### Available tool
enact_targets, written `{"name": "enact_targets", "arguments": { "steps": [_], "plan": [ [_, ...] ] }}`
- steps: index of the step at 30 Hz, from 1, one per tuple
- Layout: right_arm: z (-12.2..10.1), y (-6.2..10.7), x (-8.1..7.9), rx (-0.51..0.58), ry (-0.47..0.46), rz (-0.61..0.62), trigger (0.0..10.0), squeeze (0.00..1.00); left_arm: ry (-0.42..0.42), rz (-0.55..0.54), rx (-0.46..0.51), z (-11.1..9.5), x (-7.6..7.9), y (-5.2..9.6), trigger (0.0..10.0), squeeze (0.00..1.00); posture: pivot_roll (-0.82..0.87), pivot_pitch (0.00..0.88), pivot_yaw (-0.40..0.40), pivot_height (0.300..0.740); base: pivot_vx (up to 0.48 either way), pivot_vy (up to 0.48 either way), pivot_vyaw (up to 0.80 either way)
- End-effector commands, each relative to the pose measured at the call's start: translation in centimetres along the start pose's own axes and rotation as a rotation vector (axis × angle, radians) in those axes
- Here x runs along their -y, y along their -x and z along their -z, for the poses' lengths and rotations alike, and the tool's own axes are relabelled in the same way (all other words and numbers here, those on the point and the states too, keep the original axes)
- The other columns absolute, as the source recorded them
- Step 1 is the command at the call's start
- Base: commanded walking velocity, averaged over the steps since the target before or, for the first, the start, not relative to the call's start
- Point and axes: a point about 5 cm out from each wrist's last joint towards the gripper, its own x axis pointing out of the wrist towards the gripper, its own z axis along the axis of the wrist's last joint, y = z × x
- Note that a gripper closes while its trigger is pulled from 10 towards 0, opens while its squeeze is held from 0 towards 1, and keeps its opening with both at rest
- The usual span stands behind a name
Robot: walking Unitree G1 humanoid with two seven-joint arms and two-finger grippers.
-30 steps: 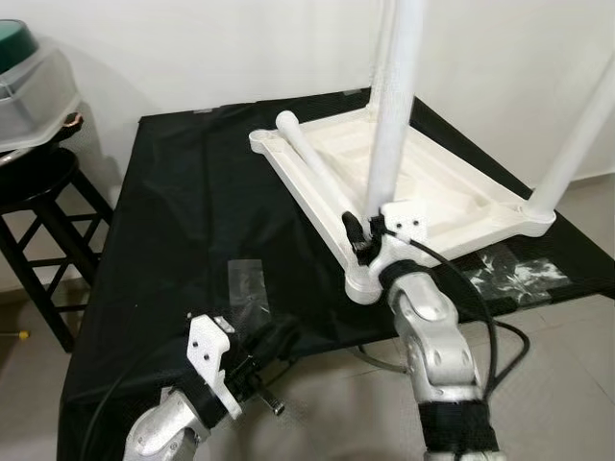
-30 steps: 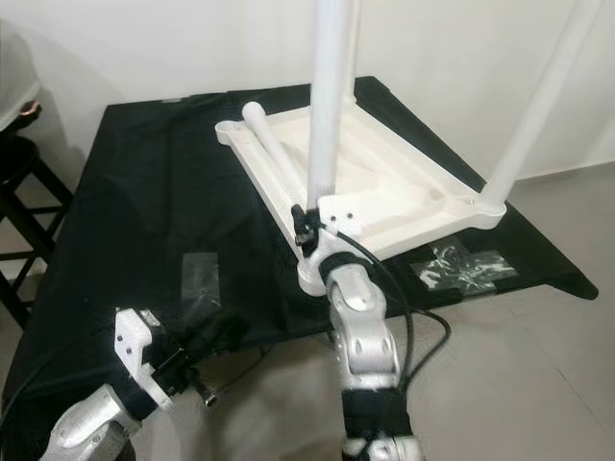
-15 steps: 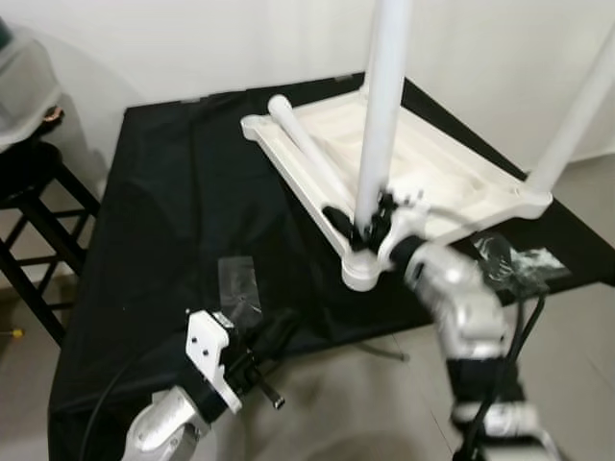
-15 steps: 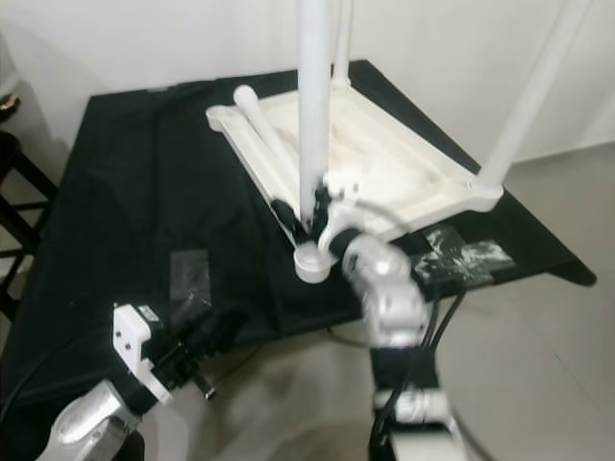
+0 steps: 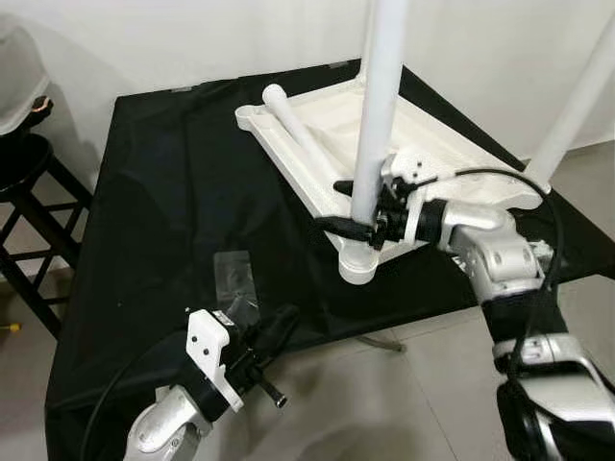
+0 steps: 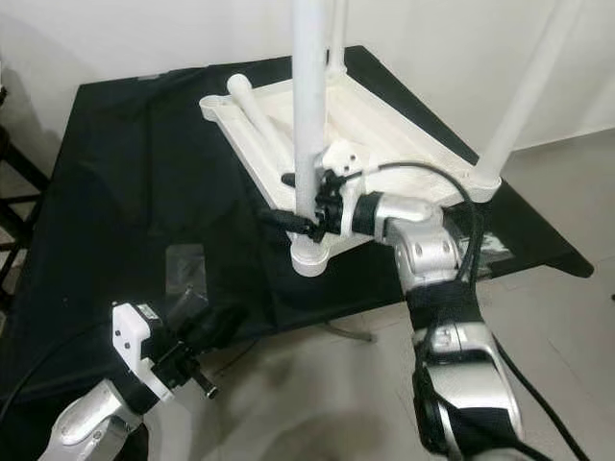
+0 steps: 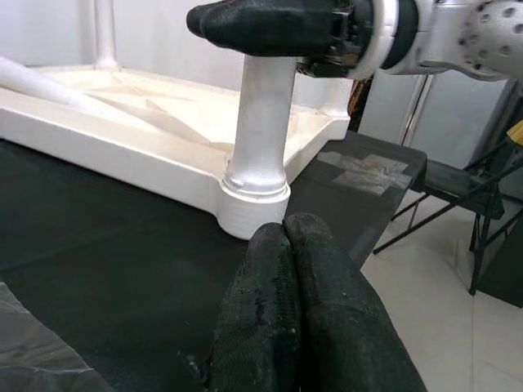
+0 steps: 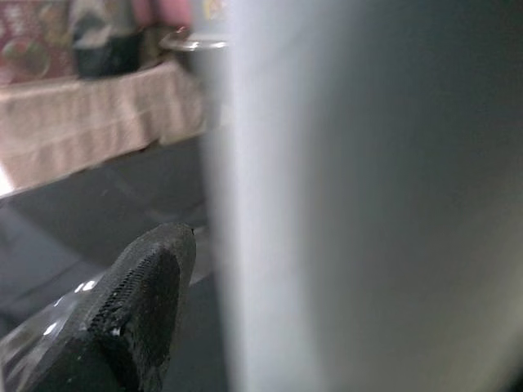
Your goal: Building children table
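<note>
Black cloth (image 5: pixel 163 192) covers the work surface, and on it the white children table (image 5: pixel 432 158) lies upside down with legs pointing up. One loose leg (image 5: pixel 300 134) lies inside its tray-like underside. The right gripper (image 5: pixel 352 206) has its fingers around the nearest upright leg (image 5: pixel 378 106), low down. The left gripper (image 7: pixel 290 269), fingers pressed together, hovers near the cloth's front edge beside clear tape (image 5: pixel 233 272). No writing is readable.

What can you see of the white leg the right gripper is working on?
The near leg is a smooth white plastic-looking tube, standing upright in the round corner socket of the upturned white tabletop, nearest the table's front edge. The right gripper straddles it low down, one black finger on each side. Its top runs out of frame.
</note>
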Motion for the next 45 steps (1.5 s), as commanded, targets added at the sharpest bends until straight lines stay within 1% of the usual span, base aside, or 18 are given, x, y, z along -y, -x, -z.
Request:
{"name": "enact_targets", "arguments": {
  "steps": [1,3,4,7,21,22,24,25,27,28,32,33,35,39,40,42,43,45],
  "plan": [
    [0.5,0.1,0.0,0.009,-0.024,-0.016,10.0,0.0,0.004,0.002,-0.025,0.3,0.2,0.3,10.0,0.0,0.02,0.205,0.027,0.74,0.0,0.0,0.0],
    [1.5,0.4,0.1,-0.006,-0.059,-0.034,9.6,0.0,0.003,0.003,-0.027,0.2,0.2,0.3,10.0,0.0,0.02,0.208,0.03,0.74,0.0,0.0,0.0],
    [2.0,0.5,0.0,-0.02,-0.069,-0.04,0.9,0.0,0.003,0.004,-0.028,0.2,0.2,0.4,10.0,0.0,0.02,0.208,0.03,0.74,0.0,0.0,0.0],
    [2.7,0.6,-0.1,-0.034,-0.078,-0.054,0.0,0.0,0.003,0.006,-0.03,0.2,0.3,0.3,10.0,0.0,0.02,0.214,0.028,0.74,0.0,0.0,0.0],
    [3.0,1.1,1.0,-0.059,-0.033,0.064,0.0,0.0,0.01,0.01,-0.032,0.2,0.3,0.3,10.0,0.0,0.0,0.212,0.035,0.74,0.0,0.0,0.0],
    [3.4,1.3,1.1,-0.073,-0.031,0.189,0.0,0.0,0.011,0.012,-0.034,0.2,0.3,0.3,10.0,0.0,-0.01,0.209,0.021,0.74,0.0,0.0,0.0],
    [3.4,1.3,1.1,-0.073,-0.031,0.189,0.0,0.0,0.011,0.012,-0.034,0.2,0.3,0.3,10.0,0.0,-0.01,0.209,0.021,0.74,0.0,0.0,0.0],
    [4.0,1.4,1.0,-0.045,-0.036,0.453,0.0,0.0,0.011,0.012,-0.036,0.3,0.2,0.4,10.0,0.0,-0.01,0.207,0.016,0.74,0.0,0.0,0.0],
    [4.0,1.4,1.0,-0.045,-0.036,0.453,0.0,0.0,0.011,0.012,-0.036,0.3,0.2,0.4,10.0,0.0,-0.01,0.207,0.016,0.74,0.0,0.0,0.0],
    [6.4,1.6,-1.6,-0.057,-0.067,0.683,0.0,0.0,0.011,0.011,-0.036,0.3,0.1,0.4,10.0,0.0,-0.01,0.212,0.031,0.74,0.0,0.0,0.0],
    [6.4,1.6,-1.6,-0.057,-0.067,0.683,0.0,0.0,0.011,0.011,-0.036,0.3,0.1,0.4,10.0,0.0,-0.01,0.212,0.031,0.74,0.0,0.0,0.0],
    [8.3,2.0,-4.0,-0.08,-0.112,0.862,0.0,0.0,0.011,0.01,-0.037,0.3,-0.1,0.4,10.0,0.0,-0.02,0.199,0.039,0.74,0.0,0.0,0.0],
    [8.9,1.7,-5.5,-0.087,-0.116,0.943,0.0,0.0,0.013,0.013,-0.04,0.5,-0.2,0.3,10.0,0.0,-0.03,0.174,0.048,0.74,0.0,0.0,0.0],
    [9.0,1.1,-6.1,-0.088,-0.121,0.941,0.0,0.0,0.013,0.013,-0.04,0.6,-0.4,0.2,10.0,0.0,-0.02,0.168,0.039,0.74,0.0,0.0,0.0],
    [8.9,0.3,-5.9,-0.101,-0.108,0.91,7.5,0.0,0.011,0.005,-0.038,0.7,-0.5,0.1,10.0,0.0,-0.02,0.162,0.034,0.74,0.0,0.0,0.0],
    [8.9,0.3,-5.9,-0.101,-0.108,0.91,7.5,0.0,0.011,0.005,-0.038,0.7,-0.5,0.1,10.0,0.0,-0.02,0.162,0.034,0.74,0.0,0.0,0.0],
    [8.8,-0.2,-5.6,-0.096,-0.096,0.881,10.0,0.0,0.01,-0.002,-0.035,0.7,-0.5,0.0,10.0,0.0,-0.02,0.162,0.034,0.74,0.0,0.0,0.0],
    [8.8,-0.2,-5.6,-0.096,-0.096,0.881,10.0,0.0,0.01,-0.002,-0.035,0.7,-0.5,0.0,10.0,0.0,-0.02,0.162,0.034,0.74,0.0,0.0,0.0]
  ]
}}
